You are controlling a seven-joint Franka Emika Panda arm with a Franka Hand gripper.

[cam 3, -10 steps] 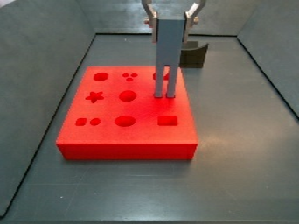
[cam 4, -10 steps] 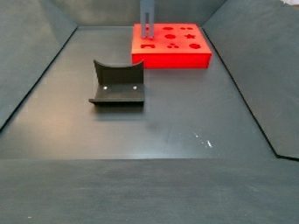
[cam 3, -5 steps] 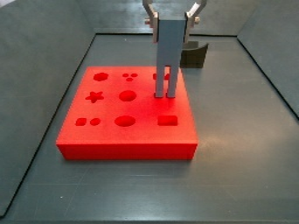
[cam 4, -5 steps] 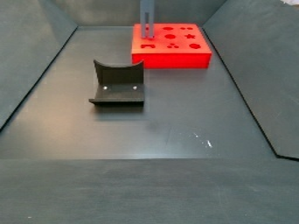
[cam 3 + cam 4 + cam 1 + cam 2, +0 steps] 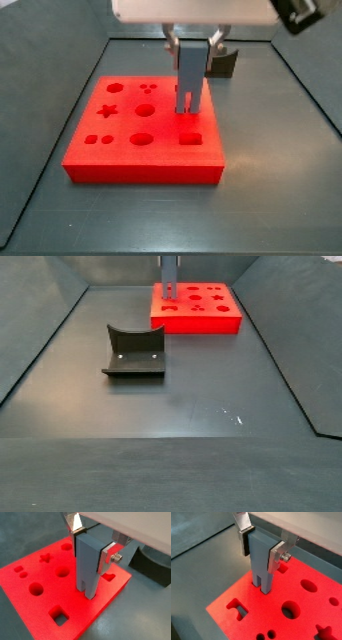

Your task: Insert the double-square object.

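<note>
The gripper (image 5: 92, 543) stands over the red block (image 5: 114, 160), clamped on the upright double-square object (image 5: 193, 72), whose prongs meet the block's top face. The block sits against a far corner of the bin floor (image 5: 201, 396) in a side view, close to the walls. The dark U-notched block (image 5: 134, 351) stands on the floor, well apart from the red block. Open floor lies between them and across the near half.

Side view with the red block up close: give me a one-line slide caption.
Hand holds the bar upright, its prongs at the red block; dark block behind.
</note>
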